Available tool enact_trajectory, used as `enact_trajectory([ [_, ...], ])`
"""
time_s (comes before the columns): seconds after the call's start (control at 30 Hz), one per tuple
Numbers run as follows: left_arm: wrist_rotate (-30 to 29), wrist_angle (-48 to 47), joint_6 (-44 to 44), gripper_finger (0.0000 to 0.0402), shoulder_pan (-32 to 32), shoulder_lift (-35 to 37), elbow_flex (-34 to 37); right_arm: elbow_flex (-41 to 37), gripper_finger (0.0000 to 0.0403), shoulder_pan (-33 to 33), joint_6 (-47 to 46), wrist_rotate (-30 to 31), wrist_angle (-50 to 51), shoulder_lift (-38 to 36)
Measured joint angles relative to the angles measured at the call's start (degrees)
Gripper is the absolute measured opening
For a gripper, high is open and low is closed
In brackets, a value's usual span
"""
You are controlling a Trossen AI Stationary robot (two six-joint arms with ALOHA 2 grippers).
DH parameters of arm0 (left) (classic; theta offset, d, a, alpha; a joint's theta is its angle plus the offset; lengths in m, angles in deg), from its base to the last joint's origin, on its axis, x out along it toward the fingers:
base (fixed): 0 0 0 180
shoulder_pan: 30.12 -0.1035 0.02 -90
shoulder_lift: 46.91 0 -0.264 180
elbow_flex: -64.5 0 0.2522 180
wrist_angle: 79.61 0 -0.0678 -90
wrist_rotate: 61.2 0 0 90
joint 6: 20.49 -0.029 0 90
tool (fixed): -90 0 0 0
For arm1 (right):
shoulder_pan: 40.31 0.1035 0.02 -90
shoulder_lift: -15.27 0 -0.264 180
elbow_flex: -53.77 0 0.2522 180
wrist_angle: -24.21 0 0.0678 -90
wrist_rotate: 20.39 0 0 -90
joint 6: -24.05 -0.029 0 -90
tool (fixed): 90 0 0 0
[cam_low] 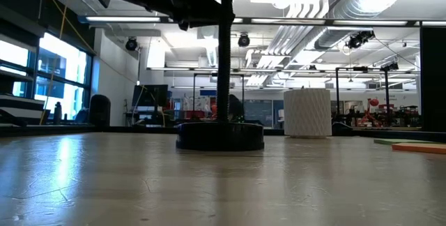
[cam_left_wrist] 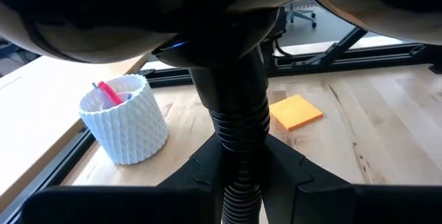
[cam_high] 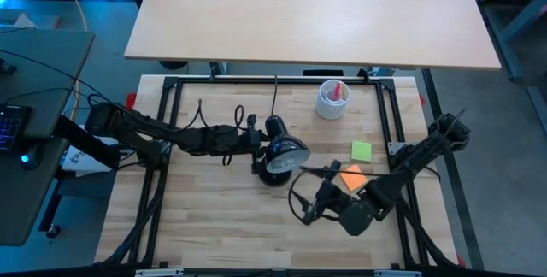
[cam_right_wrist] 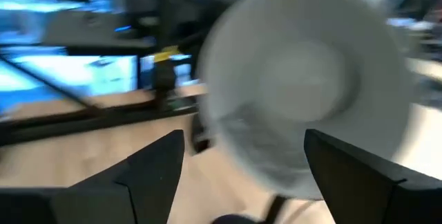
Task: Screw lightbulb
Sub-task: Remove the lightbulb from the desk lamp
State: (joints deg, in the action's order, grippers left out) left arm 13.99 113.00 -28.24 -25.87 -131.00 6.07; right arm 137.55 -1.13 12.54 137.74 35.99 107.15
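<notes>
A: Left gripper (cam_high: 255,139), what have we got?

B: It reaches in from the left side of the table (cam_high: 214,226) to the desk lamp (cam_high: 286,157) near the middle. In its wrist view the fingers (cam_left_wrist: 200,175) sit narrow, clamped on either side of the lamp's black ribbed neck (cam_left_wrist: 238,124). We log that as a grip on the lamp.

A: And the right gripper (cam_high: 317,178)?

B: It comes in from the right and hangs just beside the shade, on the side facing that arm. The fingers (cam_right_wrist: 148,165) are spread wide, and nothing is pinched between them.

A: Where is the lightbulb?

B: We cannot pick it out on its own. The right wrist view shows 1 big pale round shape straight ahead of the open fingers, but it is badly blurred. We cannot tell whether it is the shade's mouth, the bulb, or both.

A: Anything else on the table?

B: 1 white ribbed cup (cam_high: 333,99) toward the back holds something pink. 2 sticky notes lie right of the lamp. The green note (cam_high: 361,150) lies clear, while the orange note (cam_high: 352,177) sits partly under the right arm.
</notes>
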Motion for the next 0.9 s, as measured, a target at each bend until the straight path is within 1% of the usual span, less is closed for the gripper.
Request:
enact_trajectory([
  [0.1, -0.31, 0.06, 0.0, 0.006, -0.04, -0.02, 0.0, 0.0, 0.0298, 0.03, -0.01, -6.46, 0.0, 0.0],
  [0.17, -0.53, 0.33, 0.24, 0.0065, -0.04, -0.07, 0.0, 0.0, 0.0298, 0.38, 1.08, -8.87, 0.02, 0.02],
  [0.2, -0.54, 0.35, 0.41, 0.0068, -0.04, -0.07, 0.02, 0.0, 0.0298, 0.58, 2.07, -9.12, 0.03, 0.02],
  [0.33, 0.72, -0.29, 0.28, 0.0087, -0.08, -0.26, 0.11, 0.0, 0.0298, 1.21, 5.83, -7.13, 0.02, 0.02],
  [0.47, 0.51, -1.71, 0.44, 0.01, -0.08, -0.17, 0.11, 0.0, 0.0298, 1.16, 5.99, -6.24, 0.02, 0.02],
  [0.73, -3.23, -1.99, 1.51, 0.0103, 0.38, -0.17, 0.11, 0.0, 0.0298, 1.05, 6.01, -6.21, 0.02, 0.02],
  [0.9, -3.62, -2.21, 1.81, 0.0104, 0.33, -0.16, 0.11, 0.0, 0.0298, 0.95, 6.48, -6.17, 0.02, 0.02],
])
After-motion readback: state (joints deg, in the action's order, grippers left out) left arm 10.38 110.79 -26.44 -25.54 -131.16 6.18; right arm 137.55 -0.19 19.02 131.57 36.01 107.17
